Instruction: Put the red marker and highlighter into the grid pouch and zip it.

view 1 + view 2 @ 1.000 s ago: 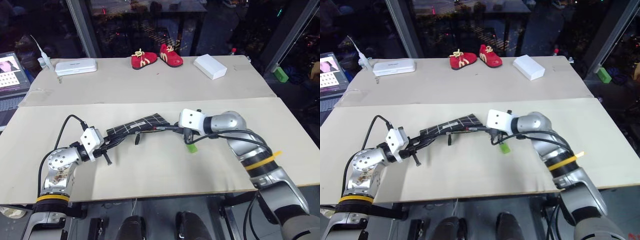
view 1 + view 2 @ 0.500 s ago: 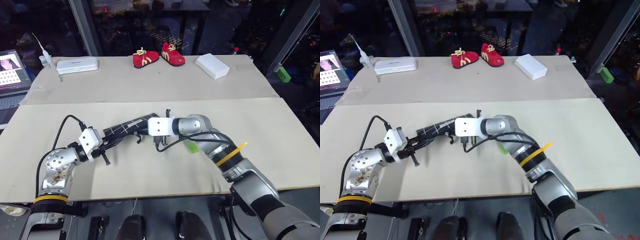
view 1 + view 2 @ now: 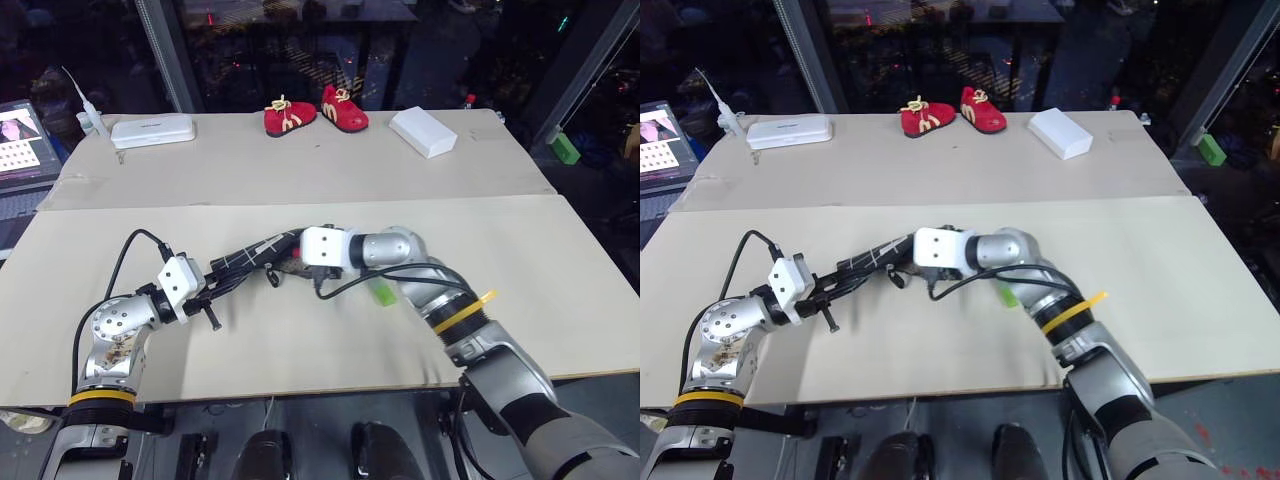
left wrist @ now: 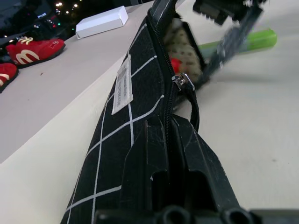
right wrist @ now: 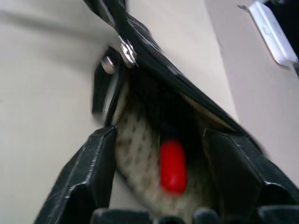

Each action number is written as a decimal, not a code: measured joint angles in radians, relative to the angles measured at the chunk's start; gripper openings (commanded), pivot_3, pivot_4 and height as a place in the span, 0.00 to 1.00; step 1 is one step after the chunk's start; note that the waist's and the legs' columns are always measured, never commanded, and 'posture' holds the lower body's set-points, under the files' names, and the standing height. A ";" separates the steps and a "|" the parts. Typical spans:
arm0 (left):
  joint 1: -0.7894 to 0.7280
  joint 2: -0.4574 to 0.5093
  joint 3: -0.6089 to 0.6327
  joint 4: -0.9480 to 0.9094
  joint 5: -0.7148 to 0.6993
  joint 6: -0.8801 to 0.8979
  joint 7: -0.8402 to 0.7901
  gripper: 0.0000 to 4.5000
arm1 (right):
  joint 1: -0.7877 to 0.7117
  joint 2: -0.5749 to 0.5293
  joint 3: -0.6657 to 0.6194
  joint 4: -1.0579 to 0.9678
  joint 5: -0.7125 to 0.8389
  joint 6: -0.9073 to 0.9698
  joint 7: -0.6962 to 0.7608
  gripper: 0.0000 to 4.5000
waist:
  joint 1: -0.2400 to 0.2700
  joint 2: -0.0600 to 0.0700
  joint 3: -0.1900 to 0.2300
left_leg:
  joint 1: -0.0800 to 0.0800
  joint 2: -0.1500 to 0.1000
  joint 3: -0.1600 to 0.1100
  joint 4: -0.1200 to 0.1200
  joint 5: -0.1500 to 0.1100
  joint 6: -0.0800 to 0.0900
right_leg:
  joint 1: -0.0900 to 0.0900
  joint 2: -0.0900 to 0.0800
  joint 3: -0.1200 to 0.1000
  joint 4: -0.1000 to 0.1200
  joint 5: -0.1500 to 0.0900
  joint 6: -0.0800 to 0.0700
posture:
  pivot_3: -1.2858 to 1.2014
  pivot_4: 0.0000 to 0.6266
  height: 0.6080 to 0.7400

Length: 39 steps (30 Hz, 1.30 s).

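Observation:
The grid pouch (image 3: 250, 260) hangs lifted off the table by its left end, with my left gripper (image 3: 211, 294) shut on that end. Its white label (image 4: 122, 84) and zipper pull (image 4: 185, 82) face the left wrist view. The pouch's mouth gapes open at the right end. My right gripper (image 5: 159, 135) sits at that mouth, fingers (image 5: 88, 177) spread apart. The red marker (image 5: 173, 165) lies inside the pouch between them, touching neither finger, with one red end showing. The green highlighter (image 3: 383, 293) lies on the table under my right forearm.
Two red shoes (image 3: 315, 110), a white box (image 3: 421, 132) and a white case (image 3: 152, 131) sit on the far board. A laptop (image 3: 22, 150) stands at the far left. The near board (image 3: 560, 290) is bare to the right of my arm.
My right gripper moved left to the pouch's mouth, carried the red marker inside and opened, letting it go. The left gripper kept its hold on the pouch.

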 measured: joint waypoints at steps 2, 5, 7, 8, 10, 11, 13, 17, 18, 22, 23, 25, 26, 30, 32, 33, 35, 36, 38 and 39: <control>0.001 -0.001 0.000 -0.003 0.000 0.000 0.000 0.00 | 0.044 -0.048 -0.053 -0.068 0.078 0.052 0.061 0.71 | 0.002 0.000 0.000 | -0.001 0.000 0.000 0.000 0.000 0.000 | 0.000 0.000 0.000 -0.001 0.000 0.000 | 0.52 0.24 1.00; 0.003 -0.001 -0.001 -0.010 0.000 0.000 0.001 0.00 | 0.107 -0.111 -0.115 -0.177 0.194 0.134 0.149 0.71 | 0.002 0.000 0.000 | -0.001 0.000 -0.001 0.000 0.000 0.000 | 0.000 0.000 0.000 -0.001 0.000 0.000 | 0.52 0.24 1.00; 0.001 -0.005 -0.003 -0.021 0.000 0.000 0.002 0.00 | 0.169 -0.160 -0.178 -0.290 0.311 0.270 0.199 0.71 | 0.002 0.000 0.000 | -0.001 0.000 -0.002 0.000 0.000 0.000 | 0.000 0.000 0.000 -0.001 0.000 0.000 | 0.52 0.24 1.00; 0.003 -0.004 -0.002 -0.023 -0.001 0.000 0.002 0.00 | 0.193 -0.184 -0.203 -0.327 0.347 0.314 0.209 0.71 | 0.003 0.000 0.000 | -0.001 0.000 -0.002 0.000 0.000 0.001 | 0.000 0.000 0.000 -0.001 0.000 0.000 | 0.52 0.24 1.00; 0.009 -0.003 0.001 -0.024 -0.001 0.001 0.004 0.00 | 0.226 -0.218 -0.263 -0.369 0.378 0.435 0.170 0.71 | 0.000 0.000 0.000 | 0.001 0.000 -0.002 0.000 0.000 0.001 | 0.001 0.000 0.001 0.000 0.000 0.000 | 0.52 0.24 1.00; 0.010 -0.003 0.002 -0.024 -0.001 0.001 0.006 0.00 | 0.237 -0.215 -0.285 -0.374 0.376 0.501 0.114 0.71 | -0.002 -0.001 0.000 | 0.003 0.001 -0.002 0.000 0.000 0.001 | 0.002 0.000 0.001 0.001 0.000 -0.001 | 0.52 0.24 1.00; 0.012 -0.003 0.002 -0.028 -0.001 0.001 0.010 0.00 | 0.264 -0.192 -0.304 -0.394 0.367 0.609 0.012 0.71 | -0.005 -0.001 0.000 | 0.005 0.001 -0.002 0.000 0.000 0.000 | 0.002 0.000 0.002 0.001 0.000 -0.001 | 0.52 0.24 1.00; 0.020 -0.003 0.002 -0.038 -0.002 0.002 0.015 0.00 | 0.350 -0.142 -0.276 -0.445 0.350 0.741 -0.116 0.71 | -0.002 -0.001 0.000 | 0.003 0.001 -0.002 -0.001 0.000 0.000 | 0.000 0.000 0.002 0.002 0.000 -0.001 | 0.52 0.24 1.00; 0.021 -0.003 0.002 -0.040 -0.002 0.002 0.016 0.00 | 0.359 -0.143 -0.261 -0.450 0.341 0.749 -0.132 0.71 | -0.002 -0.001 0.000 | 0.003 0.000 -0.002 -0.001 0.000 0.000 | 0.000 0.000 0.002 0.001 0.000 -0.001 | 0.52 0.24 1.00; 0.037 -0.003 0.002 -0.058 -0.002 0.004 0.021 0.00 | 0.401 -0.147 -0.210 -0.491 0.293 0.757 -0.193 0.71 | 0.000 -0.001 0.000 | 0.003 0.000 -0.002 -0.001 -0.001 0.001 | 0.001 0.000 0.003 0.000 0.000 -0.001 | 0.52 0.24 1.00; 0.039 -0.003 0.002 -0.058 -0.002 0.005 0.021 0.00 | 0.403 -0.146 -0.206 -0.494 0.288 0.757 -0.200 0.71 | 0.000 -0.001 0.000 | 0.003 0.000 -0.002 -0.001 0.000 0.001 | 0.001 0.000 0.003 0.000 0.000 -0.001 | 0.52 0.24 1.00; 0.041 -0.003 0.002 -0.059 -0.002 0.009 0.022 0.00 | 0.405 -0.147 -0.188 -0.497 0.265 0.750 -0.225 0.71 | 0.000 -0.001 0.000 | 0.004 0.000 -0.002 -0.001 0.000 0.001 | 0.002 0.000 0.003 0.000 0.000 -0.001 | 0.52 0.24 1.00; 0.041 -0.003 0.002 -0.059 -0.002 0.012 0.022 0.00 | 0.405 -0.148 -0.179 -0.497 0.256 0.743 -0.233 0.71 | 0.000 -0.001 0.000 | 0.005 0.000 -0.002 -0.001 0.000 0.001 | 0.003 0.000 0.002 0.000 0.000 -0.001 | 0.52 0.24 1.00; 0.041 -0.003 0.002 -0.059 -0.003 0.021 0.022 0.00 | 0.413 -0.145 -0.171 -0.486 0.237 0.721 -0.255 0.71 | -0.001 -0.001 -0.001 | 0.006 0.000 -0.002 -0.001 0.000 0.001 | 0.004 0.000 0.002 0.000 0.000 -0.001 | 0.52 0.24 1.00; 0.043 -0.003 0.003 -0.060 -0.003 0.022 0.022 0.00 | 0.422 -0.138 -0.176 -0.464 0.238 0.717 -0.263 0.71 | -0.001 -0.001 -0.001 | 0.006 0.000 -0.002 -0.001 0.000 0.001 | 0.004 0.000 0.002 0.000 0.000 -0.001 | 0.52 0.24 1.00; 0.043 -0.003 0.003 -0.061 -0.003 0.022 0.023 0.00 | 0.418 -0.132 -0.180 -0.451 0.243 0.713 -0.265 0.71 | -0.002 -0.002 -0.001 | 0.006 0.000 -0.002 -0.001 0.000 0.001 | 0.004 0.000 0.003 0.000 0.000 -0.001 | 0.52 0.24 1.00; 0.043 -0.003 0.003 -0.062 -0.003 0.022 0.024 0.00 | 0.413 -0.125 -0.194 -0.429 0.257 0.712 -0.269 0.71 | -0.002 -0.002 -0.001 | 0.006 0.000 -0.002 -0.001 0.000 0.001 | 0.005 0.000 0.003 0.000 0.000 -0.001 | 0.52 0.24 1.00; 0.043 -0.003 0.003 -0.063 -0.003 0.022 0.025 0.00 | 0.411 -0.120 -0.204 -0.418 0.262 0.712 -0.270 0.71 | -0.001 -0.002 -0.001 | 0.007 0.000 -0.002 -0.001 0.000 0.001 | 0.005 0.000 0.003 0.000 0.000 -0.001 | 0.52 0.24 1.00; 0.044 -0.003 0.003 -0.065 -0.003 0.022 0.028 0.00 | 0.411 -0.115 -0.217 -0.404 0.270 0.712 -0.271 0.71 | 0.000 -0.002 -0.001 | 0.008 0.000 -0.002 -0.001 0.000 0.001 | 0.007 0.000 0.002 -0.001 0.000 -0.001 | 0.52 0.24 1.00; 0.046 -0.003 0.003 -0.066 -0.003 0.022 0.029 0.00 | 0.413 -0.112 -0.219 -0.403 0.271 0.712 -0.273 0.71 | 0.000 -0.002 -0.001 | 0.008 0.000 -0.003 -0.001 -0.001 0.001 | 0.007 0.000 0.002 -0.001 0.000 -0.001 | 0.52 0.24 1.00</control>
